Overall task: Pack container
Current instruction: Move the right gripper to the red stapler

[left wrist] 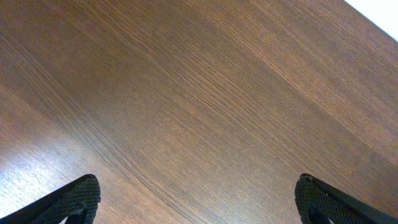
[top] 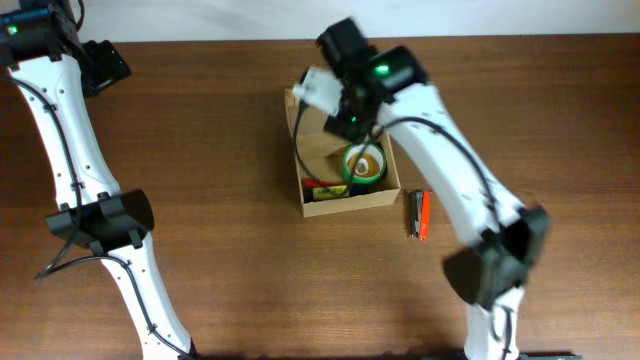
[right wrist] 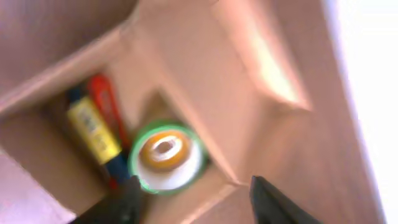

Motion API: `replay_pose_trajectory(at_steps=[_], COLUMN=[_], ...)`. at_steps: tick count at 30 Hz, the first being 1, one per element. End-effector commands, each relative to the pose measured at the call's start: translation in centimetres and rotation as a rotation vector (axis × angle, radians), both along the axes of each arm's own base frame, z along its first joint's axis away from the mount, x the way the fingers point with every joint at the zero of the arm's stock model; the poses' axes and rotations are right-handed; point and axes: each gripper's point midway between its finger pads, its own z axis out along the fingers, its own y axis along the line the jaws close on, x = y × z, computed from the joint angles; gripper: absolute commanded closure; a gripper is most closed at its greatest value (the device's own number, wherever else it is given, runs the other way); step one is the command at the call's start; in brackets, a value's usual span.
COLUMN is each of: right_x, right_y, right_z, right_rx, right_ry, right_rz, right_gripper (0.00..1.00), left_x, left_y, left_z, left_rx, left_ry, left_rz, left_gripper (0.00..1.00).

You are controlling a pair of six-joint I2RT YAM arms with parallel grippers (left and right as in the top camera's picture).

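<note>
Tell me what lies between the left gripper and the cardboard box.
Only bare wooden table. The overhead view shows the left gripper at the far corner, well apart from the cardboard box, with no object on the stretch between them.

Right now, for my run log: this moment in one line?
left gripper open over table | right gripper open above container | inside: green tape roll, red marker | outside: two pens

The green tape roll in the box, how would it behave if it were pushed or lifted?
The green tape roll lies flat in the cardboard box, so a push would probably slide it, not roll it. Stood on edge, its round shape would likely roll. It looks stiff and probably light.
</note>
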Motion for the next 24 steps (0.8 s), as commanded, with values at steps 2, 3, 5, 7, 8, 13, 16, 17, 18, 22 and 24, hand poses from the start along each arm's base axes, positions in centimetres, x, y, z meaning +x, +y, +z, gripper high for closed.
replay_pose_trajectory(at_steps=[2,3,5,7,8,13,16,17,18,22,24], right_x=[1.6,1.4,0.2,-2.3,-3.6,-9.3,-9.9,-9.9,-9.8,-9.7,-10.2], right_y=[-6.8,-9.2,-13.4,-18.6,-20.4,-25.9,-26.0,-25.6,-25.1,-21.3,-19.6], right_z=[12.2,13.9,15.6,15.8,15.4,11.0,7.9,6.6,4.8,-4.9,-9.1], right_rx=[0.221,0.267,0.319,0.353,0.358,0.267,0.222,0.209,0.197,0.205,0.223], right_ry=[-0.319,-0.357,-0.375,-0.334,-0.295,-0.057,0.015,0.035,0.057,0.203,0.258], right_rz=[-0.457,-0.565,-0.723,-0.936,-1.017,-1.287,-1.306,-1.300,-1.294,-1.197,-1.158], right_gripper=[0.67,0.69,0.73,0.75,0.79,0.81,0.78,0.78,0.77,0.73,0.70], left_x=[0.1,0.1,0.1,0.1,0.1,0.2,0.3,0.4,0.4,0.3,0.4], left_y=[-0.1,-0.1,-0.1,-0.1,-0.1,-0.1,0.0,0.0,0.0,0.0,0.0], left_z=[0.0,0.0,0.0,0.0,0.0,0.1,0.1,0.1,0.1,0.1,0.1], left_rx=[0.003,0.003,0.003,0.003,0.003,0.005,0.006,0.007,0.007,0.007,0.007], left_ry=[0.000,0.000,0.002,0.002,0.002,-0.005,-0.012,-0.012,-0.012,-0.011,-0.012], left_rz=[-0.017,-0.017,-0.017,-0.017,-0.017,-0.017,-0.017,-0.017,-0.017,-0.017,-0.017], left_gripper=[0.00,0.00,0.00,0.00,0.00,0.00,0.00,0.00,0.00,0.00,0.00])
